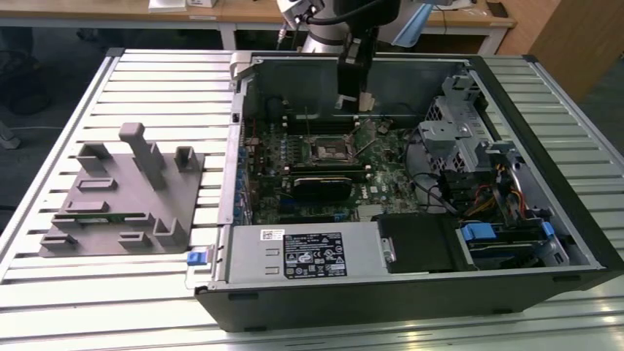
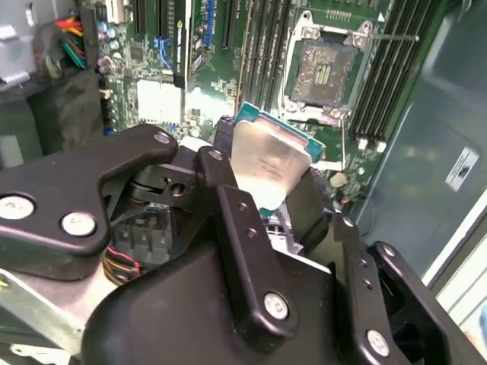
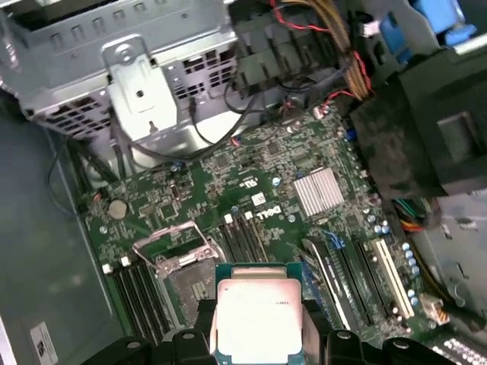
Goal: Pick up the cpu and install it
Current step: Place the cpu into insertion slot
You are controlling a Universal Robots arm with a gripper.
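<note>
The fingers [image 2: 222, 186] are clamped shut on two opposite edges of the cpu [image 2: 270, 163], which sits flat between them, silvery top up, above the motherboard [image 3: 228, 171], with the open socket [image 2: 323, 72] lying beyond and below the fingertips, while the chip's underside stays hidden.

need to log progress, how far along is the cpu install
Done: the cpu is picked up, with the gripper shut on its edges. In hand: it is held over the motherboard inside the open case, close to the socket. Left: the socket is empty, its contacts bare, so the cpu is not yet seated.
</note>
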